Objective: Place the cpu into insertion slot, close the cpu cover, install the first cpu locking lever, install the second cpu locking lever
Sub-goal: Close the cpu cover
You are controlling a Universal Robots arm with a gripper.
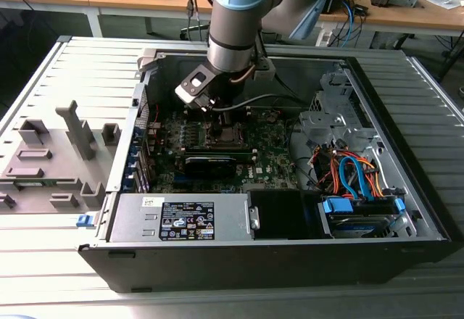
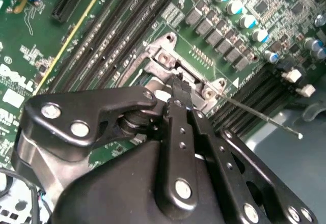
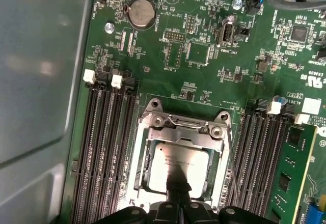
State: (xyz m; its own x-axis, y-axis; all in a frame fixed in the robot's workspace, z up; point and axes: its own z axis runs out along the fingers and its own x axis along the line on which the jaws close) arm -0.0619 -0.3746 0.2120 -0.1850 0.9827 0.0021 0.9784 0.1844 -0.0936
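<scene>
Sitting flat in the insertion slot (image 3: pixel 145 169), the cpu (image 3: pixel 179 164) shows its pale metal top through the window of the cpu cover (image 3: pixel 133 169), which lies down around it in the first wrist view. The gripper (image 3: pixel 175 187) hangs right over one edge of the chip, its dark tip overlapping the metal top; whether it actually touches cannot be told. Its fingers appear drawn together with nothing held between them, though the black linkage hides much of them.

In the second wrist view the gripper (image 2: pixel 178 89) points at the hinge end of the silver frame, and a thin wire locking lever (image 2: pixel 260 116) juts out from a corner of the socket, its free end reaching past the edge of the green motherboard (image 2: pixel 30 40). Long black memory slots (image 3: pixel 104 147) flank the socket on both sides, and a coin battery (image 3: pixel 140 14) sits farther off on the board.

Seen from the exterior view, the arm (image 1: pixel 232 36) reaches straight down into an open computer case (image 1: pixel 424 217) lying on a slatted grey table (image 1: pixel 43 261), with the gripper (image 1: pixel 223 119) low over the board. A power supply (image 1: pixel 181 217) sits along the case's near wall, blue and orange cables (image 1: pixel 355 174) lie toward the exterior view's right, and a grey fixture (image 1: pixel 51 159) stands outside the case on the exterior view's left.
</scene>
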